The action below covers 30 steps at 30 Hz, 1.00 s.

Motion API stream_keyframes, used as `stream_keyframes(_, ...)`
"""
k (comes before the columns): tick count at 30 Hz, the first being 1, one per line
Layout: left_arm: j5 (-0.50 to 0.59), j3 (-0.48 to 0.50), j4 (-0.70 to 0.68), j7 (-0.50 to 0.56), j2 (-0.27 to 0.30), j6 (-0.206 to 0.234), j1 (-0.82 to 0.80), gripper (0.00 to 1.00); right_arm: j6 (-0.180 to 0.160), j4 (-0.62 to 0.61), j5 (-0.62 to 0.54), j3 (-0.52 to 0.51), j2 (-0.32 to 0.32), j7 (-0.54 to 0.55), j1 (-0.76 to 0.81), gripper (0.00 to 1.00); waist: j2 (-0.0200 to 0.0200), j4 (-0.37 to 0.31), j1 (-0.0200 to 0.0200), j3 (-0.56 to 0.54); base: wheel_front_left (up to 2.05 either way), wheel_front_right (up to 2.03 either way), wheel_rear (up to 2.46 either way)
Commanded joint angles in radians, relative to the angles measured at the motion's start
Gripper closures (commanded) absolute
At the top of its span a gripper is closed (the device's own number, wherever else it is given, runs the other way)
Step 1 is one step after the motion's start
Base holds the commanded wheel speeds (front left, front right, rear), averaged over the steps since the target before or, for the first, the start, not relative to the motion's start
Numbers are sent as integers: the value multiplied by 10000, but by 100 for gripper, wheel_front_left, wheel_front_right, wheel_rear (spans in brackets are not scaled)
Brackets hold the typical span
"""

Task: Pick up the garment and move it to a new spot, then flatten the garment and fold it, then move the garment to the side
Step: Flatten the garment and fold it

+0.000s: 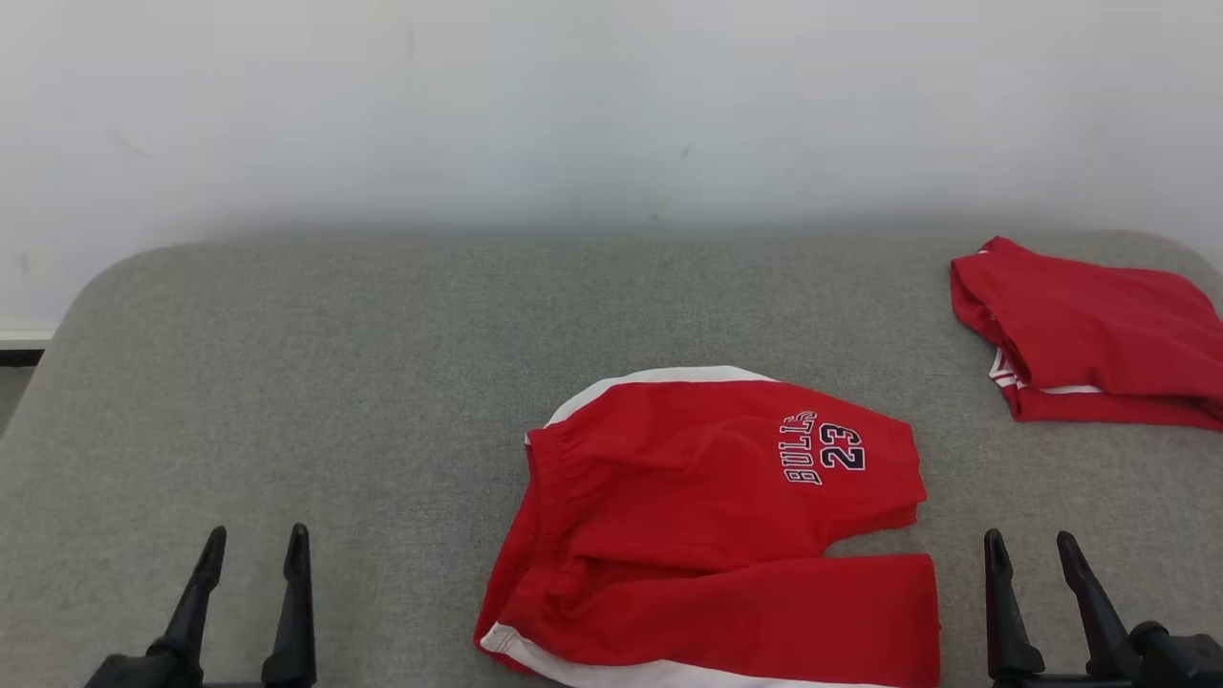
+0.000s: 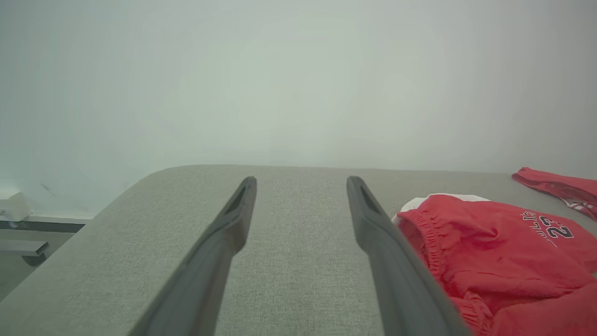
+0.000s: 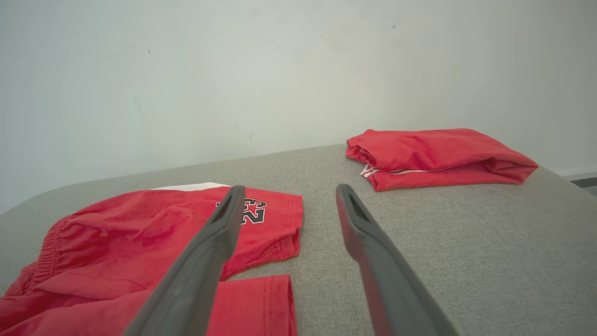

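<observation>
my left gripper (image 1: 250, 554) and right gripper (image 1: 1032, 559) gape empty; the red shorts (image 1: 717, 516) look soft and limp, so i'd pinch the waistband.

Head high, wrists low; common shorts (image 1: 707, 516)

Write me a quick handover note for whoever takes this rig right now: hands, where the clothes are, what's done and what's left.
Left hand: open, empty, left of the red shorts.
Right hand: open, empty, right of them.
Red shorts: front centre of the grey padded table, roughly spread, wrinkled, not folded; neither hand touches them.
Folded red garment: far right, apart from the shorts.
Done: shorts appear laid at their spot.
Left: smooth flat, fold, move aside.
</observation>
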Motion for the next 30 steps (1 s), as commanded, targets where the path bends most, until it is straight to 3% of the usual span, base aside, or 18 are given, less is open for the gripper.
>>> stream_keyframes(1, 73, 315, -46, -31, -205, -115, 236, 0, -31, -5, 58, -22, -5, -2, 128, 0, 0, 17, 1, -86, 0, 0, 0)
stream_keyframes(7, 601, 1203, 95, -30, -839, -621, 749, 0, -31, 94, 94, 53, 42, -2, 301, 0, 0, 61, 1, -194, 0, 0, 0)
stream_keyframes(17, 1140, 1572, 395, -32, -1439, -1139, 916, 0, -31, 235, 133, 107, 101, -2, 442, 0, 0, 184, 1, -295, 0, 0, 0)
stream_keyframes(30, 1133, 1251, 629, -32, -1225, -1197, 788, 0, -31, 313, 135, 269, 33, -2, 383, 0, 0, 237, 1, -344, 0, 0, 0)
